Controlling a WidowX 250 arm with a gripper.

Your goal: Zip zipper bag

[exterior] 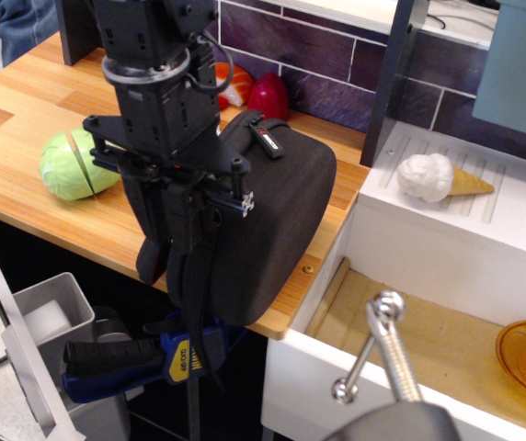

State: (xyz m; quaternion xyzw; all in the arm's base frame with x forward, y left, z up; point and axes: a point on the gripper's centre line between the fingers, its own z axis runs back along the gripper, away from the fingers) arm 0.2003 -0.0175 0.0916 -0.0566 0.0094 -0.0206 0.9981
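The zipper bag [277, 216] is a large black rounded case lying at the front right edge of the wooden counter [24, 110], partly overhanging it. Its top handle with a small red-white tag [265, 136] points to the back. A black strap [194, 312] hangs down from its left side. My gripper [173, 262] comes down from above at the bag's left edge. Its fingers are pressed together there, shut on the bag's edge. The exact spot they pinch is hidden behind them.
A green cabbage toy [72, 163] lies left of the bag. A red toy [268, 96] and an orange-white toy [236, 84] sit behind it. A blue and black clamp [139, 354] hangs under the counter edge. A white sink unit [428, 248] with an ice cream toy [440, 177] is on the right.
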